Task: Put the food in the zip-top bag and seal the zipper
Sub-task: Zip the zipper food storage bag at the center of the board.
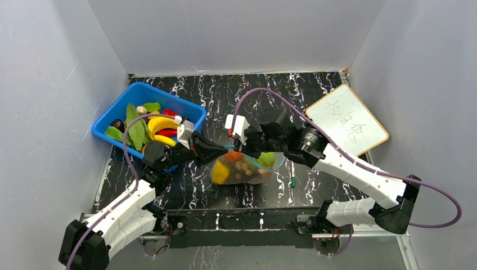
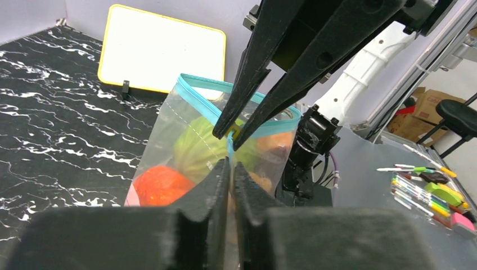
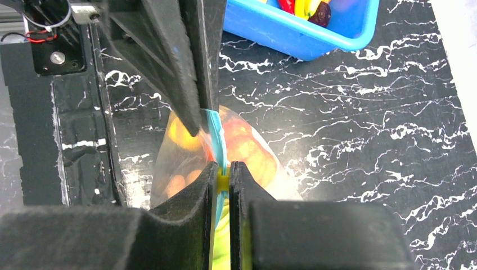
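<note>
The clear zip-top bag (image 1: pixel 243 171) stands mid-table, holding food: a yellow piece (image 1: pixel 221 172), an orange-red piece (image 2: pixel 160 185) and a green leafy piece (image 2: pixel 194 146). Its teal zipper (image 2: pixel 202 84) runs along the mouth. My left gripper (image 2: pixel 232 167) is shut on the end of the zipper. My right gripper (image 3: pixel 223 174) is shut on the small yellow slider on the zipper (image 3: pixel 215 129), right next to the left fingers. In the top view both grippers (image 1: pixel 225 149) (image 1: pixel 235 147) meet tip to tip at the bag's top. More food (image 1: pixel 157 125) lies in the bin.
The blue plastic bin (image 1: pixel 112 121) stands at the back left, close to my left arm. A yellow-framed whiteboard (image 1: pixel 346 126) lies at the back right. A small green pen (image 1: pixel 293 181) lies just right of the bag. Grey walls enclose the table.
</note>
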Tool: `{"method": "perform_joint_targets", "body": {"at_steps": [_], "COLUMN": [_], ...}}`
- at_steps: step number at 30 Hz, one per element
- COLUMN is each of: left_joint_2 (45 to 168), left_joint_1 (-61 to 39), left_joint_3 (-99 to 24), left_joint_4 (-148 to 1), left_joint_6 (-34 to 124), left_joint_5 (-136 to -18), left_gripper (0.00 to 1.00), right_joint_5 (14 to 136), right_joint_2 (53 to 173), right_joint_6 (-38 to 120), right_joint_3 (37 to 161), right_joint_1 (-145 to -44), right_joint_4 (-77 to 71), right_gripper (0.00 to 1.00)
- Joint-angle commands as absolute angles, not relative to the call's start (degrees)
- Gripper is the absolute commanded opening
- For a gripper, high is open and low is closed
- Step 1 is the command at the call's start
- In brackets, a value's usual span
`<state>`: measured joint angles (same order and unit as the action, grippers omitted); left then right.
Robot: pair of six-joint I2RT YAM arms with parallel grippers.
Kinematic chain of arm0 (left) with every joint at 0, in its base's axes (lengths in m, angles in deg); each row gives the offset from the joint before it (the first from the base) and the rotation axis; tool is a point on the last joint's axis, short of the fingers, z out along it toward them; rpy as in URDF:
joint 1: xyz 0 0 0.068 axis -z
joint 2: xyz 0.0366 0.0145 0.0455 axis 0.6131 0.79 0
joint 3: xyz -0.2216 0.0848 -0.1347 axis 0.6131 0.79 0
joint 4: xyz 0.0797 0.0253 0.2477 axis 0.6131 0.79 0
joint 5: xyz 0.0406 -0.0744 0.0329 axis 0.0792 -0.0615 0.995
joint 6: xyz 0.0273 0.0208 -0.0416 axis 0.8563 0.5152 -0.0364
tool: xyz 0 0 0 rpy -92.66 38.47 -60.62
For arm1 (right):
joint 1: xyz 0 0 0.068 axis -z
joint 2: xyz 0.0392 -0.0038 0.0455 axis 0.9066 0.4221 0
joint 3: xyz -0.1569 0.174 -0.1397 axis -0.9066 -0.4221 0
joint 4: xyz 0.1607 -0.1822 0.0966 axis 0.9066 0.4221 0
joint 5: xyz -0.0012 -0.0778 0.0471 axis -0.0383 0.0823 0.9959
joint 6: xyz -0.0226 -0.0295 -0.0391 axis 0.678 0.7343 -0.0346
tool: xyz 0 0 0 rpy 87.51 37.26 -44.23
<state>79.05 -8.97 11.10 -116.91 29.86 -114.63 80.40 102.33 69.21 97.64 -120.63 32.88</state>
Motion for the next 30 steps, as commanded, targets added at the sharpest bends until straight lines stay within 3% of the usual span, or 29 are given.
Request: {"method": "perform_joint_targets", "body": {"at_steps": [1, 4, 8, 23, 30], "left_joint_2": [79.5, 81.2, 81.9, 82.6, 82.0], "left_joint_1": [-9.3, -9.3, -9.3, -9.3, -9.3], "left_joint_3": [6.3, 4.2, 2.9, 2.6, 2.6], "left_joint_4": [-115.4, -112.7, -111.2, -112.6, -115.3], "left_joint_6": [32.8, 34.9, 36.1, 36.8, 35.6], "left_joint_5": [-117.4, -120.9, -123.3, -123.0, -122.6], "left_gripper": [0.17, 0.33, 0.35, 0.33, 0.25], "right_joint_5": [82.2, 83.6, 85.0, 87.4, 87.6], "right_joint_2": [100.4, 101.4, 102.5, 102.9, 102.7], "right_joint_6": [70.4, 70.1, 69.6, 69.3, 69.4], "right_joint_3": [101.4, 102.2, 103.5, 103.4, 103.2], "right_joint_1": [-119.1, -119.1, -119.1, -119.1, -119.0], "right_joint_4": [30.5, 28.1, 27.1, 26.6, 26.5], "right_gripper": [0.00, 0.00, 0.00, 0.00, 0.00]}}
